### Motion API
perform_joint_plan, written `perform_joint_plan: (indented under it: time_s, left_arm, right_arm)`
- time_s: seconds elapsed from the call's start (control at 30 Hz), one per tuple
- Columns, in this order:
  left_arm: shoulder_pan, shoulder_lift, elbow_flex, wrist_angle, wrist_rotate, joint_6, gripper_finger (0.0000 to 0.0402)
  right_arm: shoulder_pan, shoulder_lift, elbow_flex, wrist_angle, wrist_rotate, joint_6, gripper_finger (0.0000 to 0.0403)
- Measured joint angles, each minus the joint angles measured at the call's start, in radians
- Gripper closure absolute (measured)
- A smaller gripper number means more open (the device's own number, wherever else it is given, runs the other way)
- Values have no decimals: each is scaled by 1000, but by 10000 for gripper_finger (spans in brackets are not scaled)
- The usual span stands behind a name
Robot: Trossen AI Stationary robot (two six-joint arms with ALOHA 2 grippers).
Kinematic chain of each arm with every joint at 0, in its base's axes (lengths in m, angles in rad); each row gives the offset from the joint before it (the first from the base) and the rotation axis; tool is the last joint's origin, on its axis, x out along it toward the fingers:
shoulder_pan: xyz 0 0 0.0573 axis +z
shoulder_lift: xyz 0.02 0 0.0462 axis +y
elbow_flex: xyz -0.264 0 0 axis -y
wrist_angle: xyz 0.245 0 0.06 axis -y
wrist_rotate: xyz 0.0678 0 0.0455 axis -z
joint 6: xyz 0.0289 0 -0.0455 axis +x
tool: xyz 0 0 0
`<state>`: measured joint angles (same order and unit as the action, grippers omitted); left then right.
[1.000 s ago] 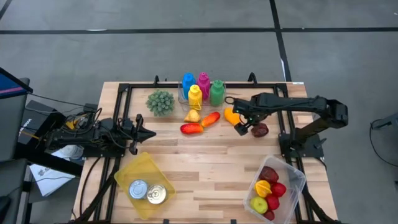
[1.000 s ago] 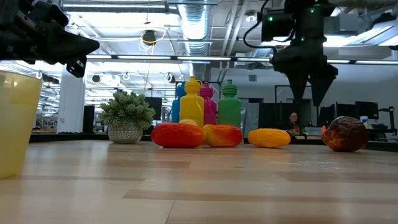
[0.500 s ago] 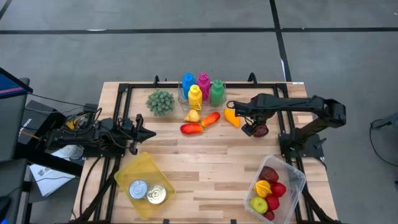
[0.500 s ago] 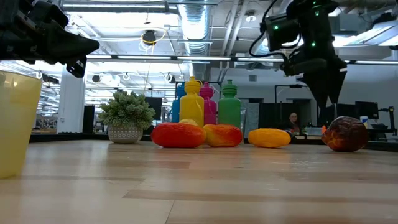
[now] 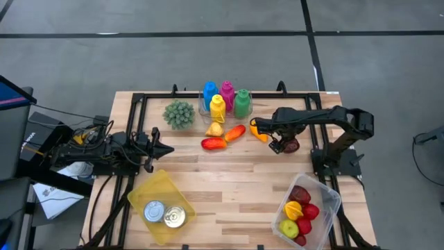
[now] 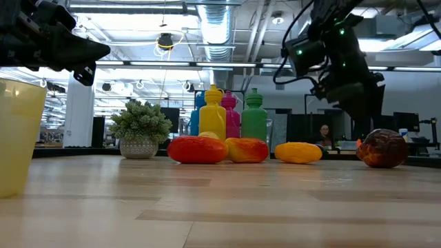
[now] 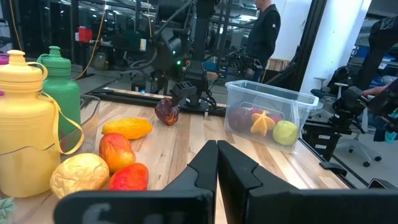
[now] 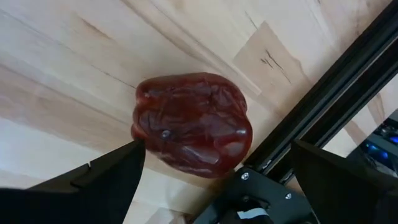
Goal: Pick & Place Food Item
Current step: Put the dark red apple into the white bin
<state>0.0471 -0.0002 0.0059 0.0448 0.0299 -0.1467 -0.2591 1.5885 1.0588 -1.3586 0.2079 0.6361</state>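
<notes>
Nearest, a yellow bin [image 5: 160, 191] is holding two cans [image 5: 153, 211]; the clear tub [image 5: 326, 196] is holding six fruits. Mid-table, the right end effector [image 5: 279, 144] is hovering wide open, empty, over the dark pepper [image 5: 290, 145]. Left end effector [image 5: 165, 148] is sitting shut. Four bottles [image 5: 225, 98] are standing at the back.

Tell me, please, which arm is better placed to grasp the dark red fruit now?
The right. Its open gripper is directly over the dark red fruit, one finger on each side. The left gripper is shut and waits far across the table, beside the yellow bin.
</notes>
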Motion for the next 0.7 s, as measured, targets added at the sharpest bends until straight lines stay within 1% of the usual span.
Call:
perform_joint_plan:
  time_s: [0.13,0.3,0.4,0.5,0.7]
  left_arm:
    - [0,0,0,0,0,0,401]
    - [0,0,0,0,0,0,401]
    - [0,0,0,0,0,0,401]
    - [0,0,0,0,0,0,401]
    - [0,0,0,0,0,0,401]
  right_arm:
    - [-13,21,-14,18,-5,0,14]
    - [-28,14,-103,75,-96,0,16]
    - [-27,1,-147,96,-117,2,28]
    - [-14,-1,-154,91,-117,11,60]
    - [20,-7,-153,92,-117,11,149]
